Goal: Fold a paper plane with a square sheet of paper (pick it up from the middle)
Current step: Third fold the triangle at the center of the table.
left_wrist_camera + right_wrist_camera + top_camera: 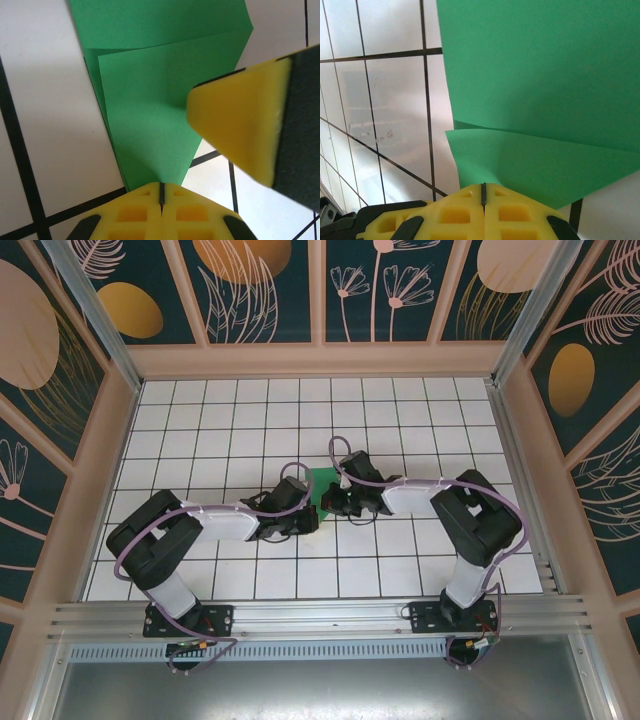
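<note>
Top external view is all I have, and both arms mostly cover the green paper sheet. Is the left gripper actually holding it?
Observer: Yes. In the left wrist view, the left gripper is shut on a narrow end of the thin bright green paper sheet.
Operator: And the right one?
Observer: The right gripper is shut too, pinching the edge of a folded flap.
Operator: Is the sheet flat?
Observer: No. Overlapping folded layers show in both wrist views.
</note>
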You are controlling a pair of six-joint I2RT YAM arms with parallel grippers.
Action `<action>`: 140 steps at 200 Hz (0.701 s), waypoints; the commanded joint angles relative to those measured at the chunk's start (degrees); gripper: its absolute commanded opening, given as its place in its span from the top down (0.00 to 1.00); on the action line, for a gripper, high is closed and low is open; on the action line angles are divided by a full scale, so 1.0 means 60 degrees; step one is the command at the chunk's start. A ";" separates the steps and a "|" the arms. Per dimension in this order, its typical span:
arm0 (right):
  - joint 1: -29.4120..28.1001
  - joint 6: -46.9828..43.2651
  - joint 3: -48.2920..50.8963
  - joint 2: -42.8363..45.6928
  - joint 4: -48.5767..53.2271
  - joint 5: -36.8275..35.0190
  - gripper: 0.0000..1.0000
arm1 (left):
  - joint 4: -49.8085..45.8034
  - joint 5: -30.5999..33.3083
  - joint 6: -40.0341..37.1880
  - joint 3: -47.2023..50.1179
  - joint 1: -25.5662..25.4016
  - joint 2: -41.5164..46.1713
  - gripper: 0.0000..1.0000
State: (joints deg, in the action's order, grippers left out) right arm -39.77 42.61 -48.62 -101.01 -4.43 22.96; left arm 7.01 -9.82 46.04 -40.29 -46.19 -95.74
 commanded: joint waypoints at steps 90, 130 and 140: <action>-0.0108 -0.0338 -0.0290 -0.0756 0.1159 -0.0756 1.00 | -0.1559 0.0392 -0.0016 0.0299 -0.0052 -0.0144 1.00; 0.0855 -0.1102 -0.0028 -0.0671 0.0796 -0.1013 1.00 | -0.1607 0.0263 0.0046 0.0573 -0.0050 -0.0212 1.00; 0.1178 -0.1362 0.0014 -0.0657 0.0589 -0.0883 1.00 | -0.1594 0.0190 0.0046 0.0646 -0.0053 -0.0237 1.00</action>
State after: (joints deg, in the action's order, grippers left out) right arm -38.63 39.68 -49.87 -103.31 -1.69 24.08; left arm 7.07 -9.80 46.11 -39.99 -46.19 -95.70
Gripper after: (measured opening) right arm 0.054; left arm 0.067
